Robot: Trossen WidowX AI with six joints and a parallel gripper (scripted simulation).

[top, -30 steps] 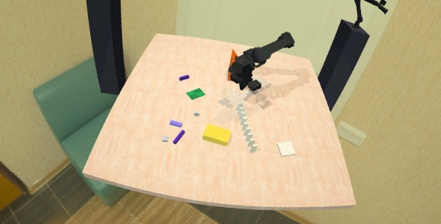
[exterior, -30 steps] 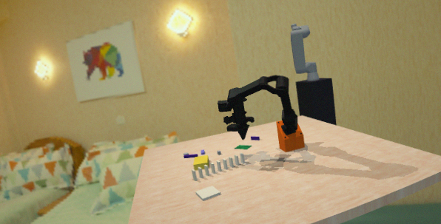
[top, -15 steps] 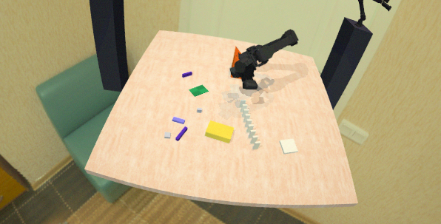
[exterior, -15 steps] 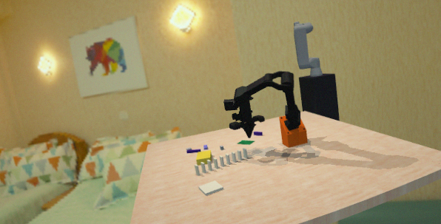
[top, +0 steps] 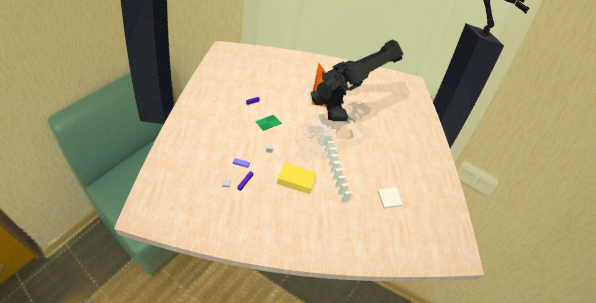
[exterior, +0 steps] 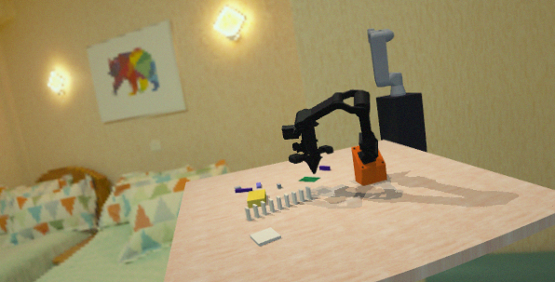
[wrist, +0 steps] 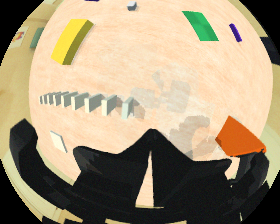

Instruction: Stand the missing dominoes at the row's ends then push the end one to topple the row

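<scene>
A row of several pale grey-green dominoes [top: 337, 163] [exterior: 279, 203] [wrist: 91, 103] stands upright on the table. The end domino nearest the robot base [top: 328, 140] [exterior: 308, 193] [wrist: 126, 108] stands in line with the others. The far end domino [top: 346, 196] [exterior: 248, 214] also stands. My gripper [exterior: 315, 171] [wrist: 152, 132] is shut, with nothing between its fingertips. It hangs above the table, beyond the base end of the row and apart from it. In the top view the arm hides the fingertips. No loose domino shows.
A yellow block [top: 297, 178] [exterior: 256, 197] [wrist: 71, 42] lies beside the row, a flat white tile [top: 390, 198] [exterior: 265, 236] [wrist: 58, 141] on its other side. A green sheet [top: 269, 122] [exterior: 309, 179] [wrist: 200, 26], small purple and blue bars and grey cubes lie beyond. The orange base [exterior: 370, 171] [wrist: 239, 137] stands behind.
</scene>
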